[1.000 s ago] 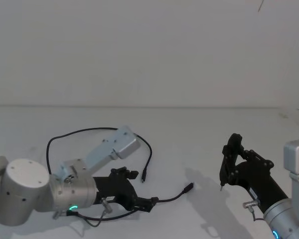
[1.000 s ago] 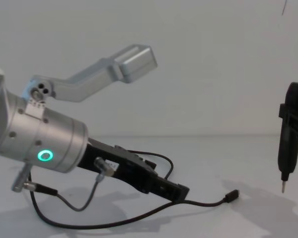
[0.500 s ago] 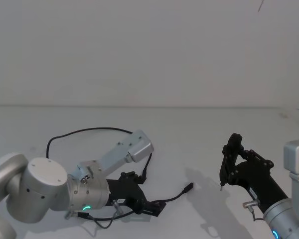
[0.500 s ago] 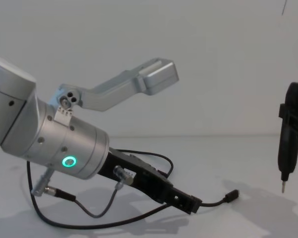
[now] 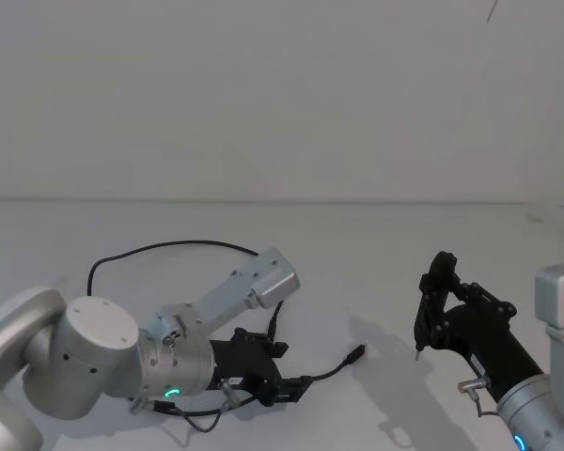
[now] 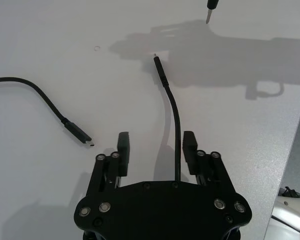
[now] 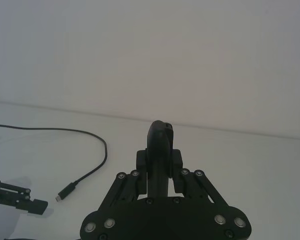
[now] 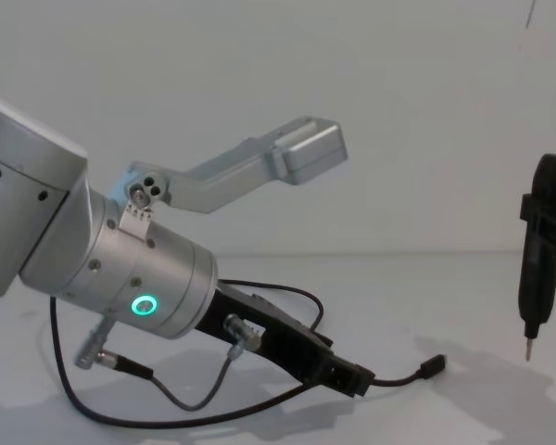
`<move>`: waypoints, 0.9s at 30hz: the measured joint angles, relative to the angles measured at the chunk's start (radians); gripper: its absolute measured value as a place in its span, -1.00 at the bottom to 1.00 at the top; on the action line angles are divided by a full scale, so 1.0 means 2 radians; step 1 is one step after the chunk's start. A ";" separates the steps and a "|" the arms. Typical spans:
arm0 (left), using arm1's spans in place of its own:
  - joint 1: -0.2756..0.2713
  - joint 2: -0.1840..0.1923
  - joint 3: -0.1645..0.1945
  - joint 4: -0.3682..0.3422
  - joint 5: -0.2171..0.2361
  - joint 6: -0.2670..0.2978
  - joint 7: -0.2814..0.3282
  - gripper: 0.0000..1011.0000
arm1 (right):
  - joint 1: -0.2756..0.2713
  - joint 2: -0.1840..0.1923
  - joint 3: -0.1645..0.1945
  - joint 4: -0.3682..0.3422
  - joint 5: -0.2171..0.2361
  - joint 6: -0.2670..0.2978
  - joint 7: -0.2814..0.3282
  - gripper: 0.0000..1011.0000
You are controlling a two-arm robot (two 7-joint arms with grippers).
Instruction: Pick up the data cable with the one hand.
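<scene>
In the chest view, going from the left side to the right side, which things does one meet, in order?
The silver wrist with the green ring → left gripper → data cable's end plug → screwdriver.

Plain white surface (image 5: pixel 404 244). Lying on it, the long black data cable (image 5: pixel 169 245), looped wide at left, both plug ends near the middle.
</scene>
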 joint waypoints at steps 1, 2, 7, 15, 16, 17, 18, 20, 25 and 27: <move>0.000 0.000 0.000 0.000 0.000 0.000 0.000 0.24 | 0.000 0.000 0.000 0.000 0.000 0.000 0.000 -0.45; 0.000 -0.001 0.001 0.001 0.000 0.001 0.000 0.16 | 0.000 0.000 0.000 0.000 0.000 0.000 0.000 -0.45; -0.001 -0.002 0.001 0.002 0.001 0.002 0.000 -0.16 | 0.000 0.000 0.000 0.000 0.000 0.000 0.000 -0.45; -0.002 -0.003 0.003 0.003 0.002 0.002 -0.001 -0.64 | 0.000 0.000 0.000 0.000 0.000 0.000 0.000 -0.45; -0.002 -0.003 0.003 0.003 0.002 0.002 -0.001 -0.67 | 0.000 0.000 0.000 0.000 0.000 0.000 0.000 -0.45; -0.002 -0.003 0.003 0.003 0.002 0.002 -0.001 -0.77 | 0.000 0.000 0.000 0.000 0.000 0.000 0.000 -0.45; -0.002 -0.003 0.003 0.003 0.002 0.002 -0.001 -0.82 | 0.000 0.000 0.000 0.000 0.000 0.000 0.000 -0.45; -0.002 -0.003 0.003 0.003 0.002 0.003 -0.001 -0.88 | 0.000 0.000 0.000 0.000 0.000 0.000 0.000 -0.45; -0.003 -0.004 0.003 0.003 0.002 0.003 -0.001 -0.93 | 0.000 0.000 0.000 0.000 0.000 0.000 0.000 -0.45; -0.003 -0.004 0.003 0.003 0.002 0.003 -0.001 -0.93 | 0.000 0.000 0.000 0.000 0.000 0.000 0.000 -0.45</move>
